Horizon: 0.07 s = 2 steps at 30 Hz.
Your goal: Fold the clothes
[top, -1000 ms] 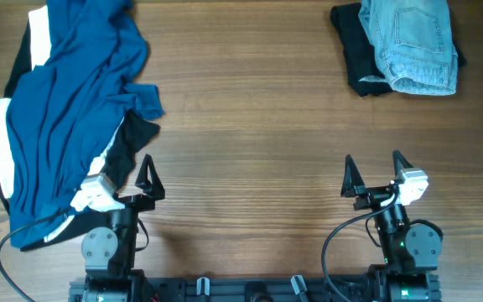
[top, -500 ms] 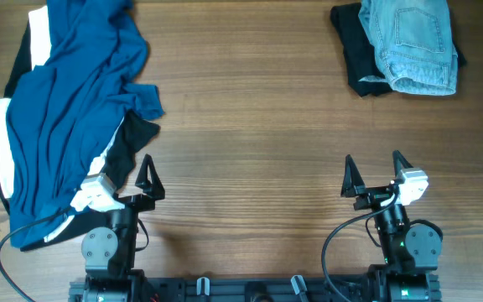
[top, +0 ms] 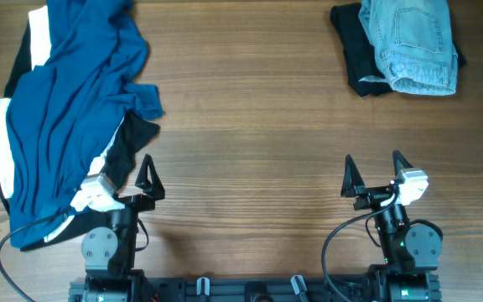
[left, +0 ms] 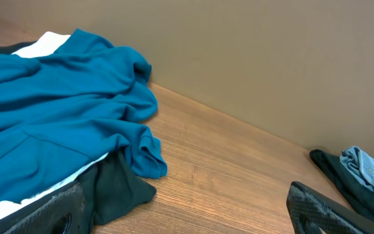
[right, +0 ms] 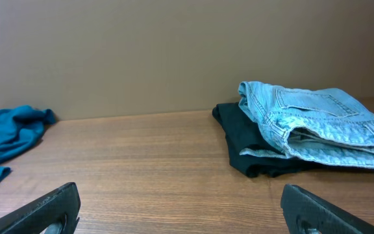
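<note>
- Right gripper is seen at the near edge of the table, with its jaws spread wide and nothing between them.
- Left gripper is likewise at the near edge, with its jaws wide apart and nothing held.
- In the overhead view, the left gripper's outer finger is seen at the near edge of the heap. It is held well above the cloth.
- The unfolded heap is spread along the table's left side, from the near edge to the far edge.
- A rumpled blue garment is noted on top of the heap.
- White cloth is exposed along the heap's left margin and at its near end.
- Black cloth is exposed at the heap's right side, below the blue garment.
- The middle of the table is recorded as bare wood.
- The shorts are found at the far right corner, well apart from both grippers. They are folded, with a stitched pocket facing up.
- The shorts are laid on a folded black garment, which protrudes on their left.
</note>
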Motion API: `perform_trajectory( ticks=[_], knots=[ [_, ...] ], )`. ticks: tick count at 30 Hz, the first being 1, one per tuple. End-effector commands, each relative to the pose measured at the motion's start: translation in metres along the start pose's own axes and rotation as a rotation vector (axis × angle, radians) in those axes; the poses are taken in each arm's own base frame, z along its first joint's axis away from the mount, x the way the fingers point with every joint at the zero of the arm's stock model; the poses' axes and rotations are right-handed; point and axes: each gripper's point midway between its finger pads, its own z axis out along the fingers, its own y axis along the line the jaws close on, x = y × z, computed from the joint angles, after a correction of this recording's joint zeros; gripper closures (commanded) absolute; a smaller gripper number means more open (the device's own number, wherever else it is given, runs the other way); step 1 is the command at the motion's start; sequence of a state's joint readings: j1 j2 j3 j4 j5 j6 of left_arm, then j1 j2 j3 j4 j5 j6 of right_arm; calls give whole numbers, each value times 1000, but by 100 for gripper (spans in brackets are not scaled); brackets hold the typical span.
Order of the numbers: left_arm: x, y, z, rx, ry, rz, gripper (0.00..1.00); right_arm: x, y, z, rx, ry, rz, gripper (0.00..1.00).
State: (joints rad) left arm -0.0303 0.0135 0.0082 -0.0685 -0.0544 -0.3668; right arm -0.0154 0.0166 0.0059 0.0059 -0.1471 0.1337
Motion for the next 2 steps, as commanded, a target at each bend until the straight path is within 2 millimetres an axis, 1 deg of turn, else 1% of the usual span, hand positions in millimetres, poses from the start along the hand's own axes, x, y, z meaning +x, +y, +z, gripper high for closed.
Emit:
perform_trajectory(
  ticks=[1, 2],
  knots=[
    [-1, -1, 0, 7, -4, 22, 0, 0, -1, 0, 8, 0, 4, 0],
    [-1, -1, 0, 8, -5, 22, 0, 0, -1, 0, 8, 0, 4, 0]
  ],
)
